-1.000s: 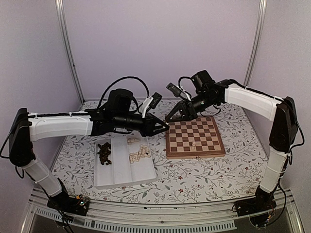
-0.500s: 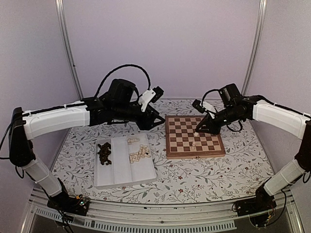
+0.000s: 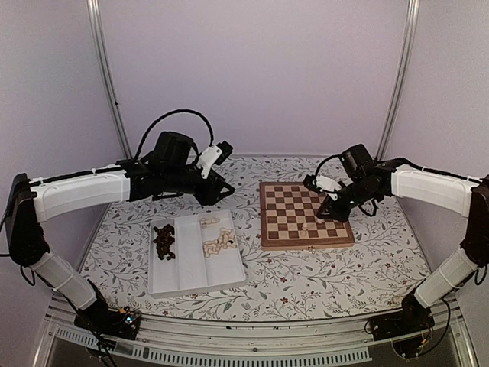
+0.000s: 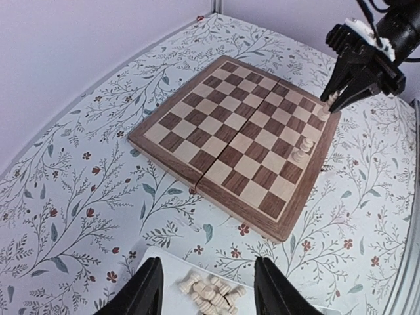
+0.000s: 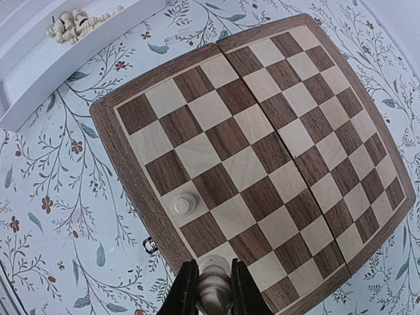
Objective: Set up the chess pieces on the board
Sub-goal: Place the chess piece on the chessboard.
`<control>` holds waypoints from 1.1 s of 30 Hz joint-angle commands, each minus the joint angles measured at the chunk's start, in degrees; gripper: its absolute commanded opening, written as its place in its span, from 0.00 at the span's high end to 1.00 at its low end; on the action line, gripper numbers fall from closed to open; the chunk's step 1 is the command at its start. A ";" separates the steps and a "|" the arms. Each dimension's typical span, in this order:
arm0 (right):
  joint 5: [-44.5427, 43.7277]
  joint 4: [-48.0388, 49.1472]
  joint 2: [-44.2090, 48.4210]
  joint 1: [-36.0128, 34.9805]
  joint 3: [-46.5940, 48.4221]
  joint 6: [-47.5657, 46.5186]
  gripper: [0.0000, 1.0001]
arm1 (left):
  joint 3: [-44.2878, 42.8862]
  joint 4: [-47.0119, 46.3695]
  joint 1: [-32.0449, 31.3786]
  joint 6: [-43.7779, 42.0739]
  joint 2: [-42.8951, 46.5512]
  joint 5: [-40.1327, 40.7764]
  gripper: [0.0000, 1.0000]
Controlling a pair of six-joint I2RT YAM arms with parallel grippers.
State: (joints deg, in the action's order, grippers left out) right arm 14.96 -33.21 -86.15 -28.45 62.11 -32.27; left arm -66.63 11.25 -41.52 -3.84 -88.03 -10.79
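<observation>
Currently our right gripper (image 5: pixel 209 289) pinches a cream piece (image 5: pixel 212 275) upright just over an edge square of the board (image 5: pixel 122 154), likely so it lands standing near the placed pawn (image 5: pixel 184 205). Our left gripper (image 4: pixel 210 289) hangs spread and empty near the tray (image 3: pixel 179 267) and its cream pile (image 3: pixel 218 245), probably staged for the next pick.

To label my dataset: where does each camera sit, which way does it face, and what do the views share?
Top external: high behind the arm bases, looking down across the table; left arm, right arm, board and tray show.
Left wrist: on the left arm, facing the board from the tray's side; the open left pincer frames the bottom.
Right wrist: above the board's edge, looking down; the right pincer clamps a cream piece.
Shared: all see the board.
</observation>
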 commanded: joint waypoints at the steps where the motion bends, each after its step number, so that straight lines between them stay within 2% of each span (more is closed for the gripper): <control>1: 0.13 0.64 -2.17 -0.05 -0.80 -0.82 1.00 | 0.33 -1.69 0.48 -1.23 2.21 3.19 0.51; 14: 5.94 3.43 -6.56 -0.09 -2.13 0.07 0.99 | -0.17 -0.77 0.82 -1.33 1.48 2.78 0.51; 33: 4.20 6.56 -10.84 -0.04 -1.73 1.20 0.94 | -0.69 0.38 0.91 -2.39 0.89 3.33 0.52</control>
State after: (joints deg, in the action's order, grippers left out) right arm 20.01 -28.69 -96.03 -28.45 60.03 -31.90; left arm -66.57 11.49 -41.12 -5.63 -87.31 -7.81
